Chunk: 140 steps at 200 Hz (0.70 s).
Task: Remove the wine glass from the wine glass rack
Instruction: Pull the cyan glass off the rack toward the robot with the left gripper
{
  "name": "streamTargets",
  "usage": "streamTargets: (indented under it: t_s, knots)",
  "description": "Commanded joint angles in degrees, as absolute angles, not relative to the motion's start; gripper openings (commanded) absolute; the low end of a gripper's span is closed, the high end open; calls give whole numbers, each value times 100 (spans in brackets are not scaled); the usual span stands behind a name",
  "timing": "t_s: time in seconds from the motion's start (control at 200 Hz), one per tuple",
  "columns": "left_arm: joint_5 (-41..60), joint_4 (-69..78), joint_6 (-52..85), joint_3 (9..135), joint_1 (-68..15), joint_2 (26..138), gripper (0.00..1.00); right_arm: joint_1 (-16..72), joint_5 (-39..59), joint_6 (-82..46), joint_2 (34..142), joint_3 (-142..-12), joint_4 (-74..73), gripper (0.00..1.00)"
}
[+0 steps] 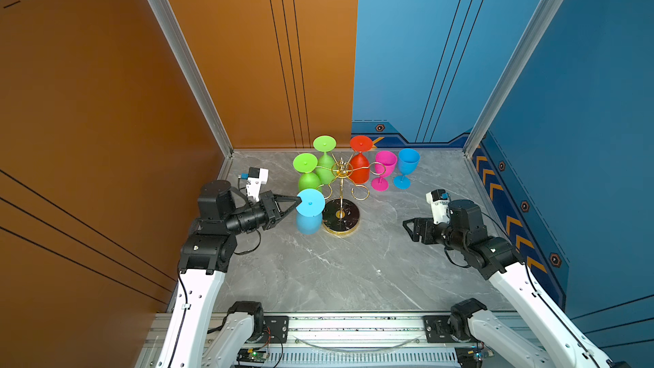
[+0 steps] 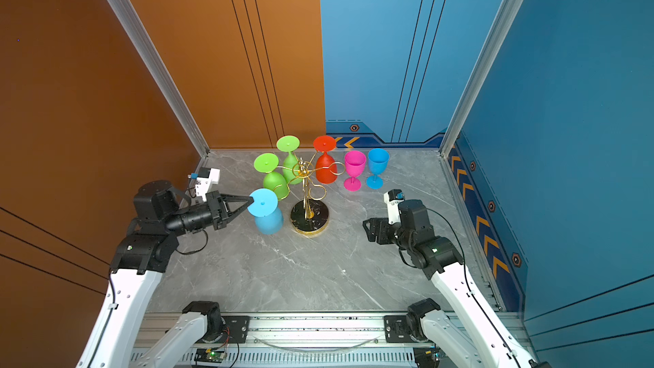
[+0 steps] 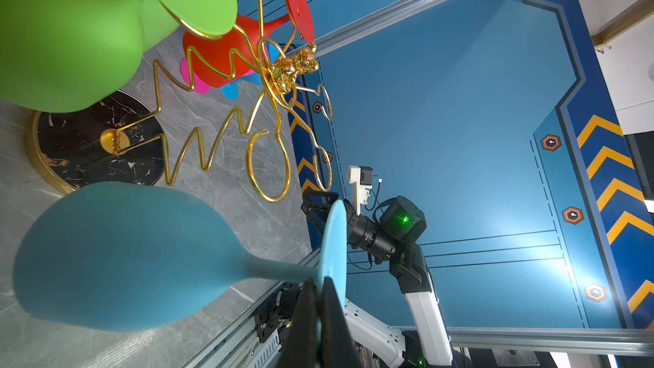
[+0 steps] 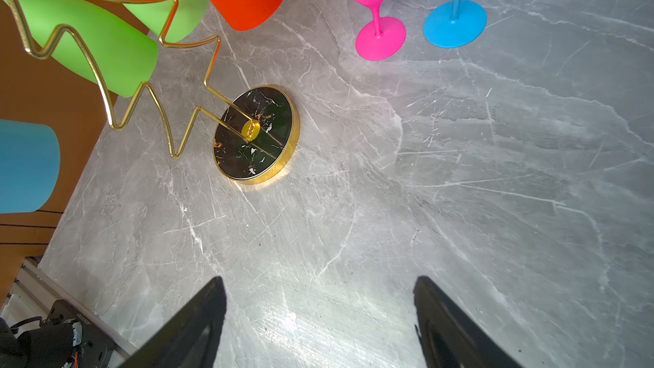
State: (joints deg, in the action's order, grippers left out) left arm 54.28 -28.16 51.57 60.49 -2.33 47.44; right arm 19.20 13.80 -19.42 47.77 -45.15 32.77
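Spreading under everything is a grey marble-patterned tabletop (image 1: pixel 354 270), and toward its back stands the thin gold wire wine glass rack (image 1: pixel 341 191), upright on its round black marbled base (image 1: pixel 350 219) with a gold rim. Three glasses hang upside down from the curled loops on the rack's far side: a lime green wine glass (image 1: pixel 309 181), a second lime green wine glass (image 1: pixel 325 169) behind it, and a red wine glass (image 1: pixel 360 171). Just right of the rack, a pink wine glass (image 1: pixel 385 166) and a deeper blue wine glass (image 1: pixel 408 162) stand upright on the tabletop, side by side. A light blue plastic wine glass (image 1: pixel 310 207) is at the rack's near-left side, inverted with its foot up and its bowl down, just beside the base. In the left wrist view its stem lies apart from the wire loops. Its bowl hangs clear of the tabletop. The left gripper (image 1: pixel 299 201) is clamped on the thin edge of that glass's foot disc, jaws pressed nearly together. The right gripper (image 1: pixel 409 231) hovers over bare tabletop well right of the rack, jaws spread wide with nothing between them.
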Motion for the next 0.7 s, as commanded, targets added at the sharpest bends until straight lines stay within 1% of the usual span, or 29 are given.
streamTargets:
  t_s: [0.0,0.145,0.395,0.696]
  knots:
    - [5804,-2839,4973,5968,-389,4683,0,1962,1435,-2013,4772,-4500,3230,84]
    - [5646,-2839,4859,5948,-785,4734,0,1985,1417,-2014,4799,-4499,3231,84]
    - [5069,-2840,4558,6041,-1938,5066,0,1999,1401,-2056,4821,-4534,3234,84]
    - [4547,-2841,4086,6257,-3008,5555,0,1995,1372,-2075,4990,-4544,3357,85]
